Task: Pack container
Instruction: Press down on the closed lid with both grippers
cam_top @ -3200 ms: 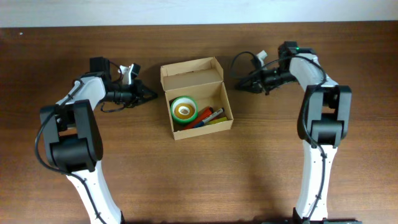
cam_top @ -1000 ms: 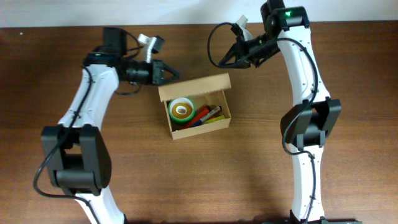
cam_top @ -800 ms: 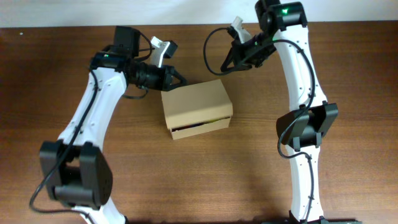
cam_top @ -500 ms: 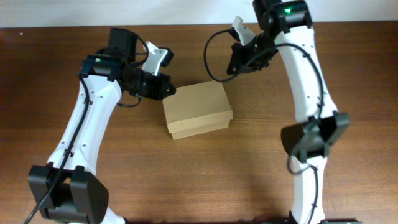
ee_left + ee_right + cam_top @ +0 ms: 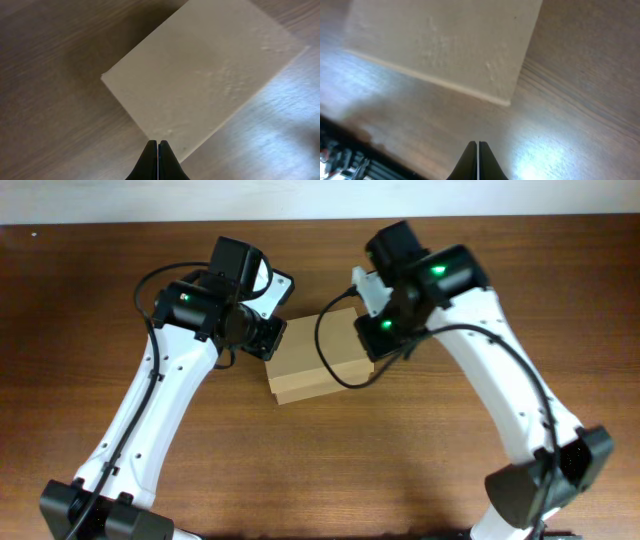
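Observation:
The container (image 5: 312, 366) is a plain tan cardboard box at the table's middle, with its flap lid down flat. What is inside it is hidden. It fills the upper part of the left wrist view (image 5: 205, 75) and the upper left of the right wrist view (image 5: 450, 45). My left gripper (image 5: 158, 144) is shut and empty, its tips well above the box's left end. My right gripper (image 5: 477, 144) is shut and empty over bare wood, just off a box corner. In the overhead view my left wrist (image 5: 262, 330) covers the box's left end and my right wrist (image 5: 385, 330) its right end.
The brown wooden table (image 5: 120, 410) shows nothing else loose on it. A pale wall strip (image 5: 300, 198) runs along the table's far edge. A dark edge with cables (image 5: 340, 150) shows at the bottom left of the right wrist view.
The box lid went from open to shut. Both arms came in from the left and right sides and now sit over the box's two ends, the right one moving the most.

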You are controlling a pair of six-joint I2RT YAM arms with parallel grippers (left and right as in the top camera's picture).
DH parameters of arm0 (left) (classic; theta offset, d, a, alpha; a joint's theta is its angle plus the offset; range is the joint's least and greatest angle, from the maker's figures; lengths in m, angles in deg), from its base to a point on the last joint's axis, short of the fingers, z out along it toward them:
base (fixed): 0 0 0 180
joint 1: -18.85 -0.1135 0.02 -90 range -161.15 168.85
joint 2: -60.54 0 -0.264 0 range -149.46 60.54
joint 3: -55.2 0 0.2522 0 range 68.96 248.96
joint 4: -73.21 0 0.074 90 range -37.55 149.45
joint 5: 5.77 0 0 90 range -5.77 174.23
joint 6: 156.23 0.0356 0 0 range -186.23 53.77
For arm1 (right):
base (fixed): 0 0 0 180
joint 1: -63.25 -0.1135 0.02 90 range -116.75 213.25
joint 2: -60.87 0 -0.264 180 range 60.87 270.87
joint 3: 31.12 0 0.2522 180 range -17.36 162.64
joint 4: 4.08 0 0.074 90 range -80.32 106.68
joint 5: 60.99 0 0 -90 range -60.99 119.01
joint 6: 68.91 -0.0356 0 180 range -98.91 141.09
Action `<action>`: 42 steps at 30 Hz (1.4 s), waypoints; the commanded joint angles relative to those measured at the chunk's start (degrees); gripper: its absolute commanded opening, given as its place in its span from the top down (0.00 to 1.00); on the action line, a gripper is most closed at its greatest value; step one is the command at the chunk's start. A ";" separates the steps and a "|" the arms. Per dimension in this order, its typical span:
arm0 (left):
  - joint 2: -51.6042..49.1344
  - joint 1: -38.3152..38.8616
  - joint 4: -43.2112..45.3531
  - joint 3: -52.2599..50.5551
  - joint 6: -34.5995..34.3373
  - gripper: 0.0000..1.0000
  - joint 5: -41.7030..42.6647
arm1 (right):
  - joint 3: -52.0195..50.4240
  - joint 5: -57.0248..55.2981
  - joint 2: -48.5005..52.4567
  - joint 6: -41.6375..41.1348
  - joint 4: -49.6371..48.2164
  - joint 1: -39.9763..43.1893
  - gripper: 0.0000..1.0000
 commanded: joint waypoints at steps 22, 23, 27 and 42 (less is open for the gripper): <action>0.90 2.86 8.09 -18.78 -4.50 0.98 -1.09 | -3.37 -2.58 12.85 -1.46 -7.76 -0.07 0.96; 0.90 2.86 8.39 -19.15 -4.50 0.98 -1.09 | -3.61 -2.56 13.49 -1.46 -7.87 -0.07 0.96; 0.87 2.86 9.35 -20.72 -4.92 0.98 -1.09 | -5.84 -2.58 14.32 -1.46 -9.46 -0.07 0.96; 0.63 0.68 15.89 -12.92 -4.92 0.89 -5.01 | 2.08 -2.56 14.25 -0.57 -5.44 0.46 0.96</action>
